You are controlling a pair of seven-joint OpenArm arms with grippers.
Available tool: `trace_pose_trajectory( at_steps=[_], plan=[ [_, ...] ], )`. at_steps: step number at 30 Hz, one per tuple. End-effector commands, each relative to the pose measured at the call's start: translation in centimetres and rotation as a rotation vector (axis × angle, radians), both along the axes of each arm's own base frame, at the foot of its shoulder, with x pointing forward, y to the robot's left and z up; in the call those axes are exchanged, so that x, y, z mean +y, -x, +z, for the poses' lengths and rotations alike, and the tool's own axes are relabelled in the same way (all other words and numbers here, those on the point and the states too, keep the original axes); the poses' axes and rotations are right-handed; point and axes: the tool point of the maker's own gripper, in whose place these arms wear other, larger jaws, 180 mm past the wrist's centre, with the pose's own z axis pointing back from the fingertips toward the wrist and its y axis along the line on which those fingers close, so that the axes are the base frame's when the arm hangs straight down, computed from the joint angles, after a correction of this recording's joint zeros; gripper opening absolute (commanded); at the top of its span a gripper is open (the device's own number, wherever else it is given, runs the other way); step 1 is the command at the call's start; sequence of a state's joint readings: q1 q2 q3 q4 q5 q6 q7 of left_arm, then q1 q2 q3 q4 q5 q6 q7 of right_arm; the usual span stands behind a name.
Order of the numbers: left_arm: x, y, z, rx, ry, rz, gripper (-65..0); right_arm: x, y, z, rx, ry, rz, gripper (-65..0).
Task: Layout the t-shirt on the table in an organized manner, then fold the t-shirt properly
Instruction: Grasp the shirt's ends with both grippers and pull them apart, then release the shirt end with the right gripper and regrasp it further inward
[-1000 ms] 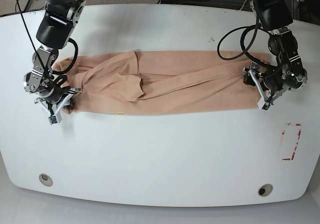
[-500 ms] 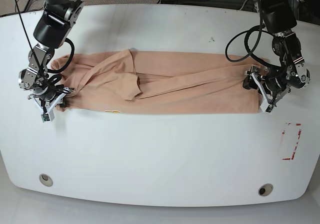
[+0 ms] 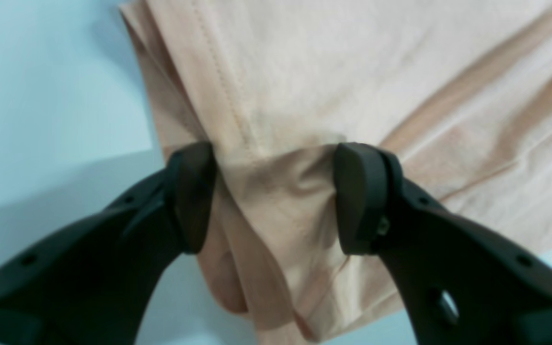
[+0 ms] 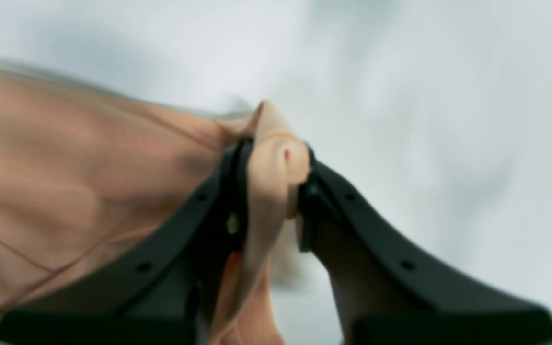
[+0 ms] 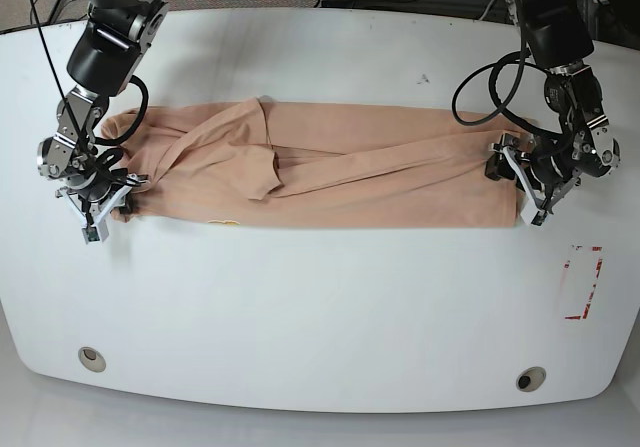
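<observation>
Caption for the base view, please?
Both tools, left and right, hold the t-shirt stretched across the table.

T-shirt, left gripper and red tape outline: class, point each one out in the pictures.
t-shirt [image 5: 400, 172]: base view, flat middle of the fabric.
left gripper [image 3: 276, 196]: left wrist view, midway between fingertips.
red tape outline [image 5: 597, 282]: base view, its right-hand strip.

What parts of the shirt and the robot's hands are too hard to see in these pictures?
- Smiley print: base view shows only a yellow sliver at the t-shirt edge; folded cloth hides the rest.
- Right tool: right wrist view is blurred, so the pinched cloth's hem cannot be made out.
- Left tool: left wrist view cuts off the shirt at the frame edges.
- Sleeves: bunched folds in base view hide their shape.
</observation>
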State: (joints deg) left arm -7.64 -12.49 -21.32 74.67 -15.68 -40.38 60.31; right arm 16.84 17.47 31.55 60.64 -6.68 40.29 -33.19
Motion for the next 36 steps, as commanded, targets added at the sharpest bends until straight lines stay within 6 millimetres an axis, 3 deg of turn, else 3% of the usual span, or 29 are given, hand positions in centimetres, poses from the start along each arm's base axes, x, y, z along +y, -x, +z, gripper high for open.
trace_pose_trajectory(
  at_steps=[1, 5, 9, 12, 15, 23, 36],
  plan=[
    [1.0, 1.7, -1.2, 0.09, -0.055, 0.002, -27.8, -1.3, -1.5, 2.4, -0.07, 0.023, -0.014, -54.5],
    [1.6, 1.7, -1.1, 0.089, -0.066, 0.005, -27.8, -1.5, -1.5, 2.4, -0.071, 0.023, -0.018, -47.6],
    [1.9, 1.7, -1.0, 0.09, -0.071, 0.006, -27.8, -2.6, -1.1, 2.7, -0.091, 0.003, -0.069, -30.8],
    [2.0, 1.7, -1.0, 0.09, -0.072, 0.006, -27.8, -3.6, -0.8, 3.0, -0.108, -0.009, -0.11, -24.1],
    [2.1, 1.7, -0.9, 0.09, -0.075, 0.006, -27.8, -4.5, -0.5, 3.2, -0.121, -0.019, -0.145, -25.0],
    [2.2, 1.7, -0.9, 0.09, -0.077, 0.007, -27.8, -7.2, 0.0, 4.7, -0.184, -0.053, -0.257, -34.9],
    [2.2, 1.7, -0.9, 0.09, -0.077, 0.007, -27.8, -9.3, 0.0, 6.5, -0.237, -0.058, -0.324, -34.4]
  ],
)
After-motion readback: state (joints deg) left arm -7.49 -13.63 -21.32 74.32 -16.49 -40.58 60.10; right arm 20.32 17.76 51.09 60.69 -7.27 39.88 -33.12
